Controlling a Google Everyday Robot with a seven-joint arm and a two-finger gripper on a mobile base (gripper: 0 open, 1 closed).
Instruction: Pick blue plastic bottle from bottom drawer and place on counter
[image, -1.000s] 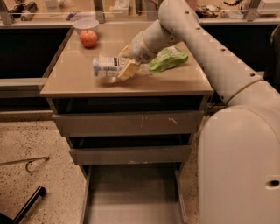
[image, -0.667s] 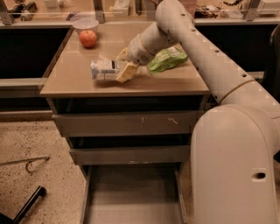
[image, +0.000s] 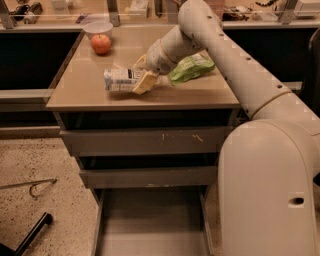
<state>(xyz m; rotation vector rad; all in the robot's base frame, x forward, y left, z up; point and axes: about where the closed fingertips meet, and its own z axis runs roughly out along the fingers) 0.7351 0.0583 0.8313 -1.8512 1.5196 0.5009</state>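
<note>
The blue plastic bottle lies on its side on the beige counter, label up. My gripper reaches over the counter from the right, with its pale fingers around the bottle's right end. The bottle looks to rest on the counter surface. The bottom drawer is pulled open below, and its grey tray floor holds nothing. My white arm crosses the right side of the view.
A red apple and a white bowl stand at the counter's back left. A green snack bag lies just right of the gripper. Two upper drawers are shut. A black object and a wire lie on the speckled floor at left.
The gripper and bottle have shifted slightly left over the counter. Nothing else has moved.
</note>
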